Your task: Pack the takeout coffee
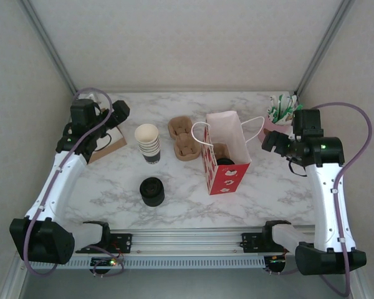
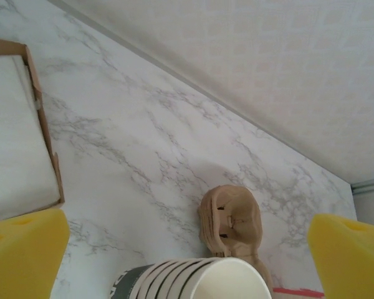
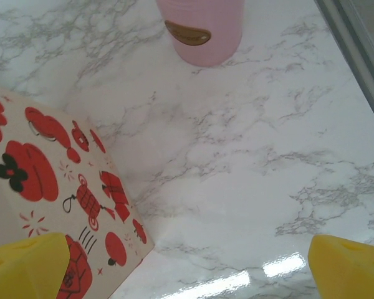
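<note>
Top external view puts the coffee (image 1: 227, 162) down inside the bag (image 1: 227, 179), to the left of the right pincer (image 1: 270, 142) and well apart from the left pincer (image 1: 119, 111). Its round black lid shows through the bag's open mouth. The cup wall is hidden by the bag's sides, and something brown sits beside the lid that I cannot make out. The bag stands upright with white handles at both sides, its near face red with white figures.

A cardboard carrier (image 1: 183, 138) sits just beside the bag on the side away from the right pincer. A cup stack (image 1: 148, 144) stands next to it, so both lie between the left pincer and the bag. A black lid stack (image 1: 153, 191) stands apart from these, closer to the arm bases. A pink pot (image 1: 278, 126) of green-and-white items stands just beyond the right pincer. A flat box (image 1: 110, 147) lies by the left pincer.

Right wrist view adds detail: the right pincer (image 3: 187, 268) has its yellow pads (image 3: 28, 265) spread wide over bare worktop (image 3: 249, 156), grasping nothing. The bag (image 3: 56, 168) is at its left with red printed figures, and the pink pot (image 3: 202, 25) ahead carries a brown oval label.

Left wrist view shows the left pincer (image 2: 187, 243) released too, its pads (image 2: 25, 255) wide apart. The cup stack (image 2: 227, 280) is close ahead between them, the carrier (image 2: 230, 221) is past it, and the box (image 2: 47, 131) is at the left.
</note>
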You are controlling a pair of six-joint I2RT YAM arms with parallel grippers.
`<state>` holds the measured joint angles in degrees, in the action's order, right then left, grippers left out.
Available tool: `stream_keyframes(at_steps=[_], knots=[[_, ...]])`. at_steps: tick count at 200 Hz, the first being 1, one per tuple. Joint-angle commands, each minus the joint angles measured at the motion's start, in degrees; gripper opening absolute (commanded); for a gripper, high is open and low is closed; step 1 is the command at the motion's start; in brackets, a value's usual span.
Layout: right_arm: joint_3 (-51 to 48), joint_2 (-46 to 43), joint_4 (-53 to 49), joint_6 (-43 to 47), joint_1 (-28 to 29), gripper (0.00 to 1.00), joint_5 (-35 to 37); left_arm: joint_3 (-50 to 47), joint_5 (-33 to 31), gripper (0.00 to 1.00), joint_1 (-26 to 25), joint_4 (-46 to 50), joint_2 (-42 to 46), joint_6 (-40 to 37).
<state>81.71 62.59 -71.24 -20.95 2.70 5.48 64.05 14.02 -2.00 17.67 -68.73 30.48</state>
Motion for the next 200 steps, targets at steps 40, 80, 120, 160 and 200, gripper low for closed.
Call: stream_keyframes(at_steps=[40, 80, 120, 160, 200], knots=[[1.5, 4.1, 7.0, 1.1, -4.9, 0.79, -2.5, 5.4, 4.6, 0.94, -2.8, -2.5, -4.8, 0.3], [6.7, 10.2, 9.9, 1.4, -5.1, 0.64, -2.4, 13.9, 5.7, 0.90, -8.1, -1.9, -12.0, -1.2], [13.0, 17.3, 13.2, 2.4, -5.2, 0.41, -1.9, 23.0, 8.3, 0.83, -13.6, -2.0, -19.8, -2.5], [21.1, 25.8, 14.1, 2.8, -5.1, 0.31, -1.9, 30.5, 10.8, 0.80, -17.5, -2.1, -26.4, -3.5], [28.3, 33.9, 15.3, 3.1, -5.1, 0.25, 0.0, 34.5, 12.5, 0.78, -18.9, -2.6, -30.6, -3.6]])
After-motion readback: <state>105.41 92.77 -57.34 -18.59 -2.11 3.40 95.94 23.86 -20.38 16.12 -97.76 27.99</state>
